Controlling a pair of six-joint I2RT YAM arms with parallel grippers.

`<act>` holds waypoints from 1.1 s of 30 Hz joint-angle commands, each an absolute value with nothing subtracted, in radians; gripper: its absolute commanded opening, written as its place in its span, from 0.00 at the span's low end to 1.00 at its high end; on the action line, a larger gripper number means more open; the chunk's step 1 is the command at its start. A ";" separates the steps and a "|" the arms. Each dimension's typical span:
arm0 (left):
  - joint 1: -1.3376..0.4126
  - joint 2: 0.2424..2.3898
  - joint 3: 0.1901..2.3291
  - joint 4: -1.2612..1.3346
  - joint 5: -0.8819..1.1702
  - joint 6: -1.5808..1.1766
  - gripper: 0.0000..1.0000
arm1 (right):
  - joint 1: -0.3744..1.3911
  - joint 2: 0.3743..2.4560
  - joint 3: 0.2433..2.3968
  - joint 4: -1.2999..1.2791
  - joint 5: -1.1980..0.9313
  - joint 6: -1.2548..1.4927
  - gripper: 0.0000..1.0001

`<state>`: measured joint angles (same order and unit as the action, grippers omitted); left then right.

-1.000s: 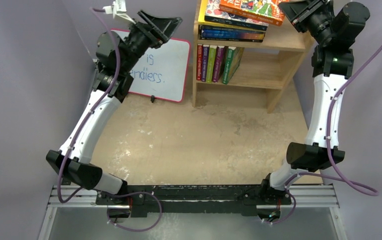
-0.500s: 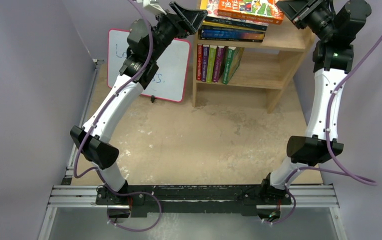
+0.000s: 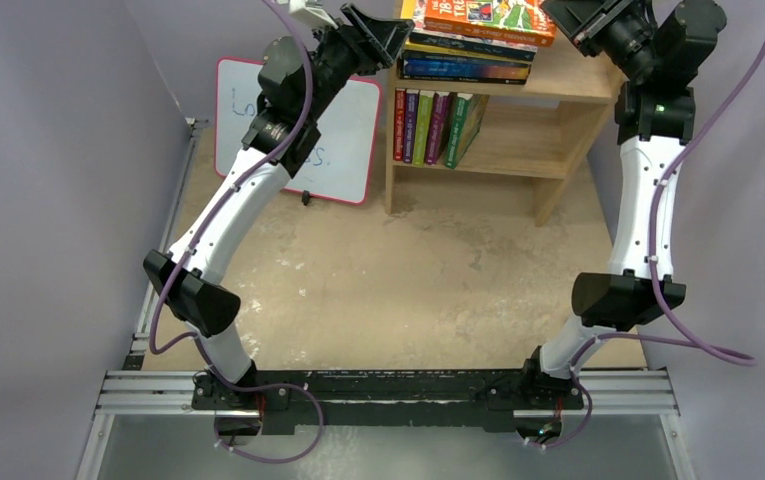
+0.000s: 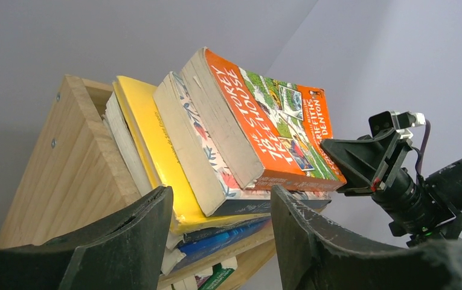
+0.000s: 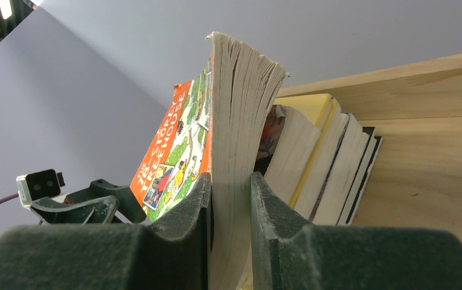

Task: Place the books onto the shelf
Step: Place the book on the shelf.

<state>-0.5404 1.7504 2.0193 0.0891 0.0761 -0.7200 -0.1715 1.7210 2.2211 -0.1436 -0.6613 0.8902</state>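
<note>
The desk (image 3: 388,290) is a pale, mottled beige sheet, scuffed with whitish patches, closed in by plain lilac-grey walls. At its far side stands the shelf (image 3: 568,95), light raw wood with slab sides, and to the left of it a pink-edged whiteboard (image 3: 343,140) leans against the wall (some handwriting shows on it, mostly hidden by the arm).

Both arms reach up and away from their bases toward the top tier. The left arm bends at a black elbow and stretches its white forearm diagonally up; its left claw (image 4: 219,238) hangs just beside the left end of the flat stack, its black fingers parted around the lower books, with clear gaps on either side and nothing gripped. The right arm rises nearly straight along the right side of the desk, and the right claw (image 5: 229,232) is clenched on the fore-edge of the orange book (image 4: 264,115), the page block pinched between its matte black fingers.

That orange paperback lies topmost on the stack, over a floral book (image 4: 201,160), a yellow book (image 4: 156,145) and dark blue ones. On the lower tier five more books (image 3: 438,127) stand upright with spines out, the rightmost leaning.
</note>
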 commanded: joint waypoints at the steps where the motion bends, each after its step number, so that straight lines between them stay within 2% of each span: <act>1: -0.549 1.739 2.062 0.141 0.079 -0.697 0.59 | -0.128 1.679 2.204 -0.118 -0.586 0.868 0.00; 18: -0.551 1.757 2.069 0.170 0.145 -0.703 0.63 | -0.097 1.687 2.215 -0.115 -0.621 0.864 0.01; 28: -0.552 1.767 2.067 0.199 0.196 -0.712 0.59 | -0.096 1.660 2.212 -0.146 -0.607 0.843 0.01; 30: -0.552 1.769 2.067 0.198 0.198 -0.713 0.60 | -0.097 1.658 2.215 -0.160 -0.592 0.836 0.13; 32: -0.552 1.768 2.066 0.194 0.194 -0.710 0.61 | -0.096 1.657 2.224 -0.183 -0.575 0.819 0.33; 33: -0.552 1.766 2.066 0.189 0.190 -0.706 0.61 | -0.097 1.653 2.229 -0.198 -0.564 0.806 0.40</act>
